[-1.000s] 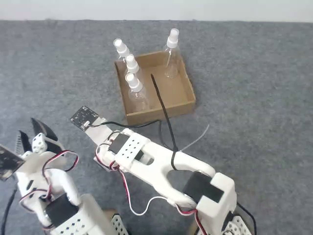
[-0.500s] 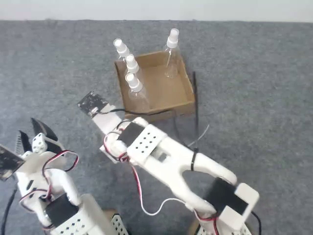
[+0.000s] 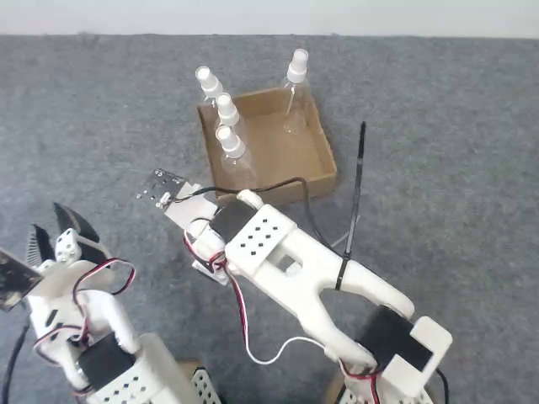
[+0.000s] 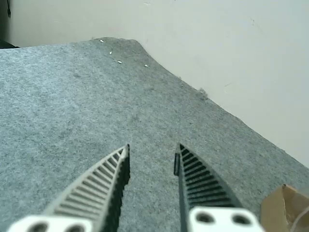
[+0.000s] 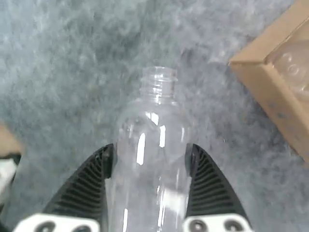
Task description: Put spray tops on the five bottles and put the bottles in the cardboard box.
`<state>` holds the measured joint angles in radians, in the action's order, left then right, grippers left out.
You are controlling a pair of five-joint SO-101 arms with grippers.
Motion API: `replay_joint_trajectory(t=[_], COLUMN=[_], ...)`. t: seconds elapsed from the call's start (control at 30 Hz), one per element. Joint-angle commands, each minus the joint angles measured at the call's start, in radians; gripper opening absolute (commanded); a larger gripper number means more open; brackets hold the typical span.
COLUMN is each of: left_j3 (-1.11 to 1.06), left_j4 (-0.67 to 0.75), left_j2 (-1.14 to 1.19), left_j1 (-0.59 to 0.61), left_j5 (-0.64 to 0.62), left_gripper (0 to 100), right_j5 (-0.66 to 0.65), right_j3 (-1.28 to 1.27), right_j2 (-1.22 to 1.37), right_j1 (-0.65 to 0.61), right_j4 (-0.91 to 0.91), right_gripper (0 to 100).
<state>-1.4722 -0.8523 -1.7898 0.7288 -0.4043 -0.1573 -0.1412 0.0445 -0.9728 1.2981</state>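
Open bottle: a clear bottle [image 5: 153, 121] with a bare threaded neck sits between the right fingers. The neck pokes out past the fingertips; I cannot tell whether it rests on the carpet [image 3: 438, 126] or is lifted.
Left gripper: the left gripper [image 4: 153, 146] stands about half open with nothing between its ribbed fingers [image 4: 108, 176]. There is only grey carpet ahead of its tips.
Right gripper: the right gripper [image 5: 149, 147] is closed around the body of the open bottle, one finger pressed to each side, below the shoulder.
Cardboard box: the cardboard box [image 3: 290, 160] lies just ahead of the right fingertips and off to one side, well apart from the left fingers.
Capped bottles: four capped bottles stand at the box. Three [image 3: 232, 150] are in a row along one wall. The farthest of them leans, and I cannot tell whether it is inside. The fourth [image 3: 295, 93] is in the opposite far corner.
Step in hand: probably capping the fifth bottle, since the other four look done.
Doing it well: keep the hold low on the body so that the neck stays clear. Squeeze lightly, because thin plastic is likely to dent or slip. Present the neck toward the free left fingers, which would bring the spray top straight down the thread. Box the bottle only after that.
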Motion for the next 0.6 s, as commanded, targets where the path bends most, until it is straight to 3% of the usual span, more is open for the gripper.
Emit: replay_joint_trajectory(t=[0.0, 0.57], left_j3=[0.042, 0.041], left_j4=[0.035, 0.032], left_j2=[-0.012, -0.012], left_j1=[0.005, 0.006], left_j5=[-0.012, -0.008], left_gripper=[15, 15], right_j5=[-0.029, -0.025], right_j3=[0.123, 0.184], right_j2=[-0.079, -0.081], right_j1=[0.019, 0.062], right_j4=[0.111, 0.461], right_gripper=[4.4, 4.4])
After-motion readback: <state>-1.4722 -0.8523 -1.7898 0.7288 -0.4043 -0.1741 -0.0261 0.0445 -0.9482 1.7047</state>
